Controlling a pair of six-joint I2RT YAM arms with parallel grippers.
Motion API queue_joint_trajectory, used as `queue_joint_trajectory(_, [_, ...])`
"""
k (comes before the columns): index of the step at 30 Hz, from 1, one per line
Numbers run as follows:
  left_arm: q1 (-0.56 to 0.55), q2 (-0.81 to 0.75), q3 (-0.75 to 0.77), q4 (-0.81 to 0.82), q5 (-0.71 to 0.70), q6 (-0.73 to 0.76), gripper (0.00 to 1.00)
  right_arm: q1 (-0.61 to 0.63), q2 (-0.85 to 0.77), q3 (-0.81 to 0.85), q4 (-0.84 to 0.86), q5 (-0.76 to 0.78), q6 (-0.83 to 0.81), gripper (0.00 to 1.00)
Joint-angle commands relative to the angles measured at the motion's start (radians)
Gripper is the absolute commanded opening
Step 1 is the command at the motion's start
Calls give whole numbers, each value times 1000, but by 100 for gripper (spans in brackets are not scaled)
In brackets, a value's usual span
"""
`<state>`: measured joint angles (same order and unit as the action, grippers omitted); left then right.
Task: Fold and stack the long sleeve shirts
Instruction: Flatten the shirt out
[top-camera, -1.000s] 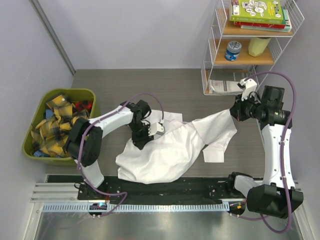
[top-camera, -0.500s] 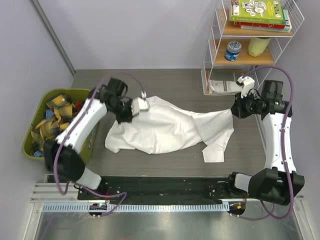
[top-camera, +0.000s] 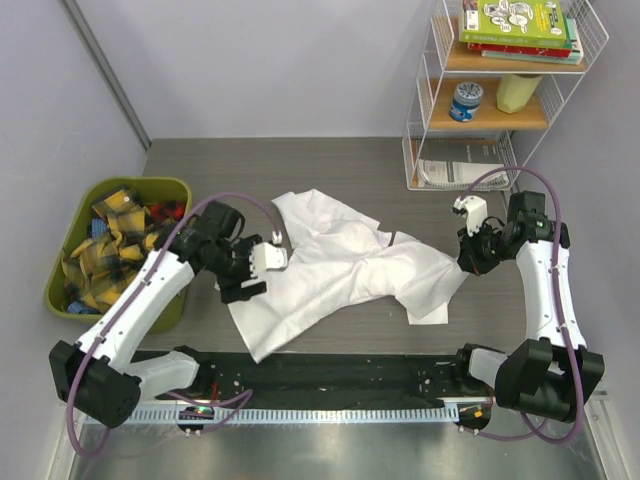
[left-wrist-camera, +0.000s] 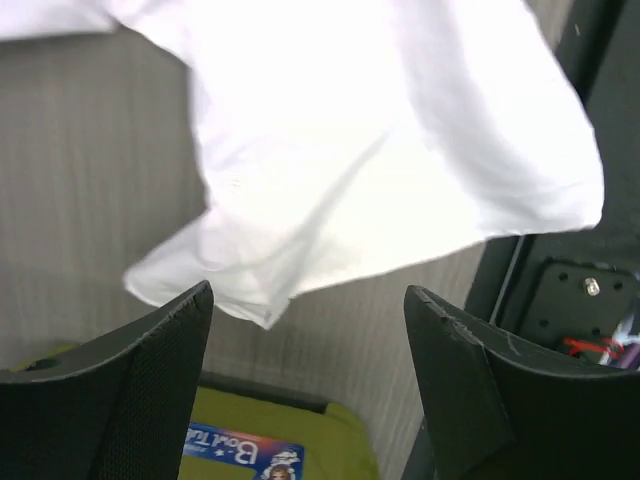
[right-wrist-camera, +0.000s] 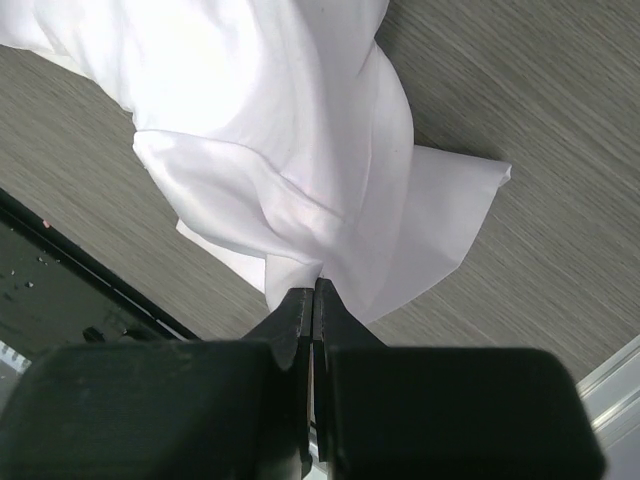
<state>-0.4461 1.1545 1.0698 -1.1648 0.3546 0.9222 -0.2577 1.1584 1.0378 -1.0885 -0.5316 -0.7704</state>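
top: left jaws spread, empty, at left edge of shirt (top-camera: 330, 270); right jaws pinched on its right end; shirt crumpled mid-table (top-camera: 200, 160) | left wrist: nothing gripped, hem corner (left-wrist-camera: 265, 315) seen below | right wrist: cloth fold clamped | step: flattening judged underway, left grip on hem needed | bin (top-camera: 150, 183) of plaid cloths, wire shelf (top-camera: 425, 120) aside, nothing blocked

Matt, soft white cloth shirt (top-camera: 330, 270) on a grey wood-grain table (top-camera: 250, 165).
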Motion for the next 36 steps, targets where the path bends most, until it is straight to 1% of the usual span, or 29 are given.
queue_joint_trajectory(1, [20, 59, 68, -12, 87, -80, 77, -3, -3, 5, 10, 10, -41, 1])
queue_joint_trajectory(3, [14, 74, 49, -36, 101, -83, 73, -3, -8, 5, 18, 5, -33, 1])
queue_joint_trajectory(5, [-28, 83, 13, -52, 84, -103, 70, -3, -8, 8, 21, 2, -24, 1])
queue_joint_trajectory(6, [-52, 83, -1, -53, 75, -130, 69, -3, -8, 8, 22, 4, -20, 1])
queue_joint_trajectory(7, [-118, 85, -20, -36, 61, -156, 69, -3, -6, 8, 24, -1, -10, 1])
queue_joint_trajectory(8, [-164, 82, -65, -6, 8, -181, 69, -3, -2, 11, 29, -7, -6, 1])
queue_joint_trajectory(9, [-218, 89, -95, 31, -56, -245, 69, -3, 3, 13, 33, -8, 0, 1])
queue_joint_trajectory(10, [-317, 103, -117, 104, -113, -270, 68, -3, 7, 13, 41, -10, 16, 1])
queue_joint_trajectory(11, [-350, 156, -129, 122, -193, -284, 66, -3, 17, 18, 53, -11, 20, 1])
queue_joint_trajectory(12, [-367, 193, -134, 140, -224, -307, 65, -3, 30, 19, 53, -13, 22, 1])
queue_joint_trajectory(14, [-368, 291, -111, 157, -284, -315, 57, -3, 44, 28, 55, -11, 28, 1])
queue_joint_trajectory(15, [-359, 369, -93, 163, -319, -312, 54, -3, 47, 31, 55, -13, 29, 1])
queue_joint_trajectory(17, [-310, 427, -80, 197, -345, -295, 52, -3, 46, 31, 55, -22, 33, 1])
queue_joint_trajectory(18, [-263, 473, -71, 226, -345, -280, 51, -3, 44, 28, 55, -24, 33, 1])
queue_joint_trajectory(19, [-238, 496, -38, 244, -379, -266, 48, -3, 46, 25, 59, -25, 34, 1])
queue_joint_trajectory(20, [-214, 522, -18, 269, -397, -257, 47, -3, 49, 18, 71, -28, 37, 1])
queue_joint_trajectory(21, [-157, 592, 14, 287, -414, -240, 46, -3, 52, 12, 81, -30, 49, 1])
queue_joint_trajectory(23, [-94, 661, 122, 315, -424, -236, 47, -3, 73, 2, 119, -34, 68, 1])
queue_joint_trajectory(24, [-33, 694, 166, 323, -424, -237, 48, -3, 83, 4, 133, -39, 88, 1])
queue_joint_trajectory(25, [-4, 753, 208, 324, -431, -241, 49, -3, 89, 5, 147, -42, 101, 1])
queue_joint_trajectory(26, [22, 770, 296, 323, -428, -259, 48, -3, 101, 16, 163, -47, 112, 1])
queue_joint_trajectory(27, [67, 778, 327, 324, -424, -269, 48, -3, 107, 24, 167, -63, 120, 1])
queue_joint_trajectory(29, [96, 746, 383, 315, -387, -281, 52, -3, 115, 50, 174, -76, 151, 1])
queue_joint_trajectory(31, [110, 679, 375, 234, -297, -246, 57, -3, 113, 62, 177, -85, 170, 1])
queue_joint_trajectory(32, [109, 583, 334, 205, -204, -228, 59, -3, 110, 71, 177, -88, 178, 1])
queue_joint_trajectory(33, [107, 535, 311, 171, -154, -182, 61, -3, 107, 74, 177, -93, 183, 1])
queue_joint_trajectory(34, [107, 490, 285, 109, -117, -163, 63, -3, 103, 74, 177, -102, 190, 1])
queue_joint_trajectory(35, [104, 402, 251, 91, -85, -154, 63, -3, 98, 71, 177, -103, 194, 1])
queue_joint_trajectory(36, [104, 368, 190, 70, -75, -131, 63, -3, 89, 68, 177, -105, 197, 1])
